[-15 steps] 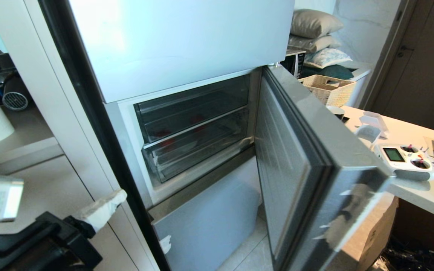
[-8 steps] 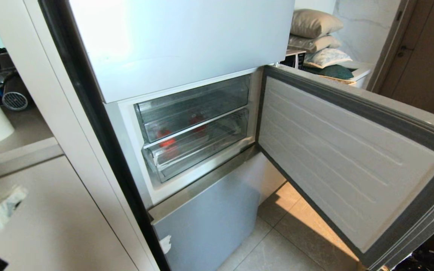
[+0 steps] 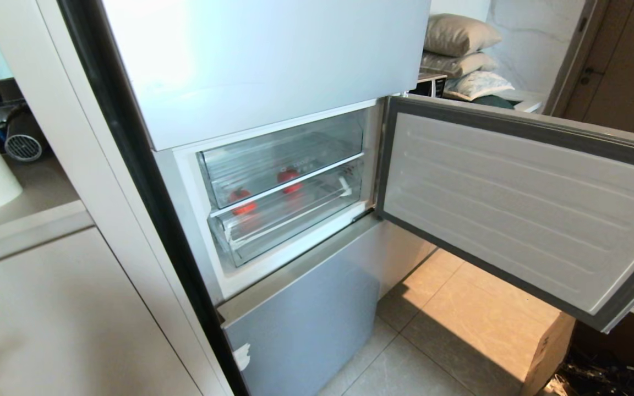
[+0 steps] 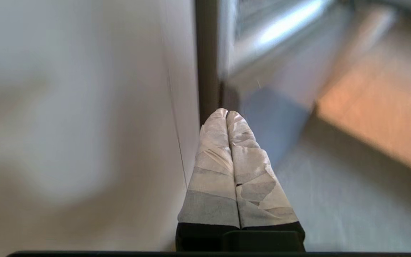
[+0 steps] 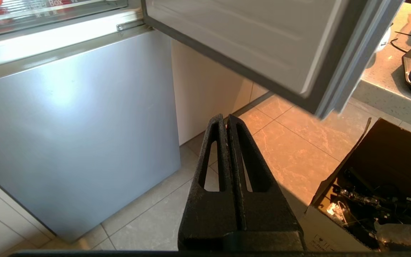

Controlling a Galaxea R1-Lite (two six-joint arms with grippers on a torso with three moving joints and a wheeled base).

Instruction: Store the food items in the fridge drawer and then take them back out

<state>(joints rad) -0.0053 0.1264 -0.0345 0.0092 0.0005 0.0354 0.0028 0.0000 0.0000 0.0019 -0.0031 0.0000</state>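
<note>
Since a second ago, the fridge door (image 3: pixel 520 209) has swung wide to the right, and the left arm has dropped out of the head view.

Nearest, low beside the fridge, the left gripper (image 4: pixel 226 116) points at the floor with its tape-wrapped fingers (image 4: pixel 212 167) pressed together, empty, just beside a pale cabinet panel (image 4: pixel 84 107). The right gripper (image 5: pixel 226 119) also hangs low over the tiled floor (image 5: pixel 291 157), its black fingers (image 5: pixel 253 167) closed on nothing, in front of the grey lower door (image 5: pixel 73 132). An open cardboard box (image 5: pixel 369 185) of dark clutter sits on the floor under the open door.

Farther in, the lit compartment holds two clear bins, one above the other. The fridge drawer (image 3: pixel 295 220) is the lower one, pushed in. Two small red food items (image 3: pixel 244 201) (image 3: pixel 289 179) show through the clear plastic near the white strip between the bins: one toward the left front corner, one near the middle. Which bin each sits in I cannot tell.

Beyond the door, stacked pillows (image 3: pixel 460 49) rest against the far wall.
</note>
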